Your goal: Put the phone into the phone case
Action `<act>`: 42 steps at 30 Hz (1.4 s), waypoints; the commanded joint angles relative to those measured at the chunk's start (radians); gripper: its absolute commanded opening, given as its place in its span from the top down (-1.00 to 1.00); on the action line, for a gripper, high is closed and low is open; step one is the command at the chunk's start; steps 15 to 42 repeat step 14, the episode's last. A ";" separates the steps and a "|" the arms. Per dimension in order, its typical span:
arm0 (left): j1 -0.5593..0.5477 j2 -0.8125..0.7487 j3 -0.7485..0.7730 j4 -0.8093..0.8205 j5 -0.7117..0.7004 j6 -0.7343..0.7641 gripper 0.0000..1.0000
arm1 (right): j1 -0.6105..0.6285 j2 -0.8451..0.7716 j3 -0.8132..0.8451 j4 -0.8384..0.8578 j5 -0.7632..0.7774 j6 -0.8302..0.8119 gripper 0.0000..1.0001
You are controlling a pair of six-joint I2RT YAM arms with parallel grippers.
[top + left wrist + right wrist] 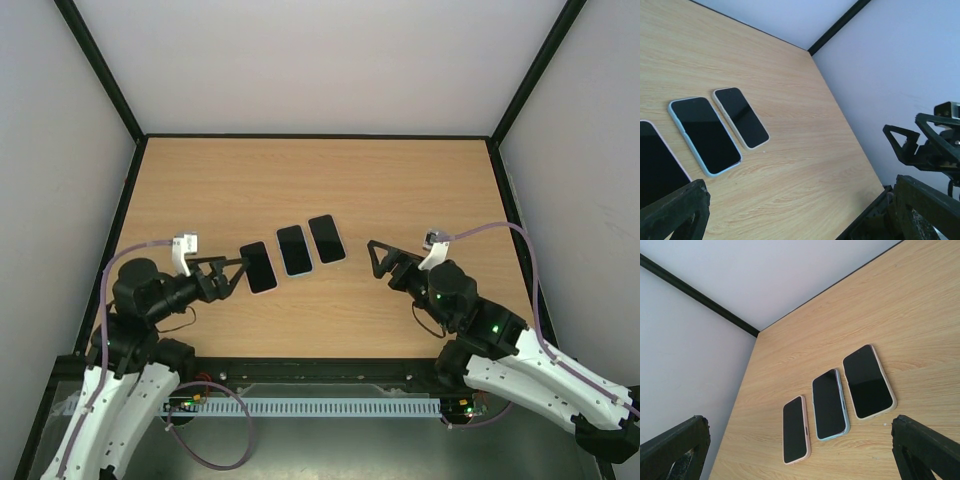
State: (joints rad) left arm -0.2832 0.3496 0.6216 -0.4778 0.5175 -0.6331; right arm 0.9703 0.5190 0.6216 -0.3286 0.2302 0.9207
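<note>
Three dark-screened phones lie face up in a slanted row mid-table, each with a phone case rim round it: pink, light blue and cream. My left gripper is open and raised, its tips just left of the pink-cased phone, with nothing between them. My right gripper is open too, a short gap right of the cream-cased phone. The right wrist view shows all three: pink, blue, cream. My right gripper's fingers frame the phones in that view.
White walls and a black frame enclose the wooden table. A tiny white speck lies by the cream-cased phone. The right arm's fingers show at the edge of the left wrist view.
</note>
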 commanded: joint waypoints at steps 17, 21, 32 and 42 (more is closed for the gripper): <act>-0.003 -0.108 0.007 0.067 0.048 -0.011 -0.99 | 0.005 0.006 -0.020 0.004 0.004 0.020 -0.95; -0.003 -0.108 0.007 0.067 0.048 -0.011 -0.99 | 0.005 0.006 -0.020 0.004 0.004 0.020 -0.95; -0.003 -0.108 0.007 0.067 0.048 -0.011 -0.99 | 0.005 0.006 -0.020 0.004 0.004 0.020 -0.95; -0.003 -0.108 0.007 0.067 0.048 -0.011 -0.99 | 0.005 0.006 -0.020 0.004 0.004 0.020 -0.95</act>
